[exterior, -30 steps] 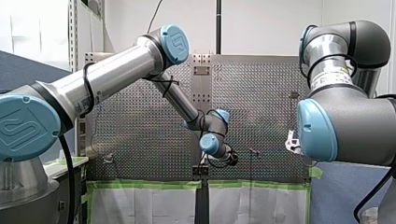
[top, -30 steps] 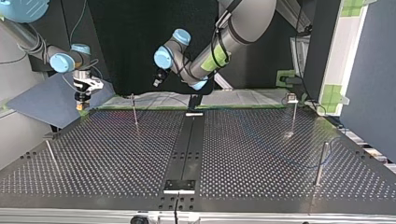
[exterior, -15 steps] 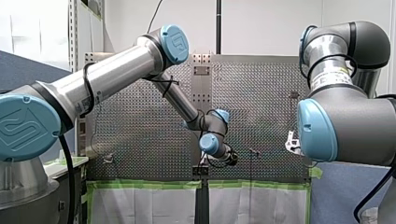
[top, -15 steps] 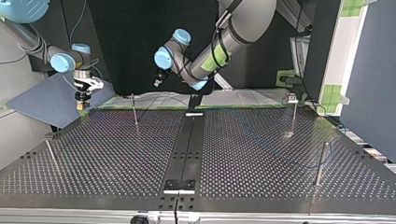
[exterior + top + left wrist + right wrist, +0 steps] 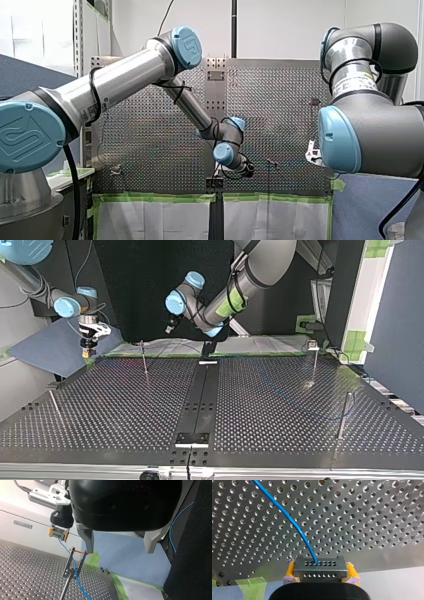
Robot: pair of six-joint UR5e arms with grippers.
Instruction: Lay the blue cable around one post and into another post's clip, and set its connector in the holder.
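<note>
The perforated table (image 5: 125,405) fills the top view, with thin posts standing on it. The right arm (image 5: 65,306) comes in at that view's ten o'clock and the left arm (image 5: 250,270) at its one o'clock. The right gripper (image 5: 89,349) hangs over the table's far corner at ten o'clock. The left gripper (image 5: 170,329) hovers above the far edge near twelve o'clock, well apart from the right one.

In the left wrist view the left gripper's two metal fingers (image 5: 88,541) stand wide apart with nothing between them. The right gripper is clamped on the connector (image 5: 319,566), with its yellow pads (image 5: 290,570) pressed against the two short ends of the grey block.

The blue cable (image 5: 287,520) leaves a hole in the connector's face and runs away over the table. In the left wrist view it drops from the connector and passes between the two prongs of a clip (image 5: 69,562) atop a post (image 5: 64,587). The clip is beside the left gripper's fingers, outside them. In the top view that post stands near the right gripper, at about three o'clock from it. The cable shows only faintly at the top view's four o'clock, by another post (image 5: 343,415), and whether it wraps around that one cannot be told.
</note>
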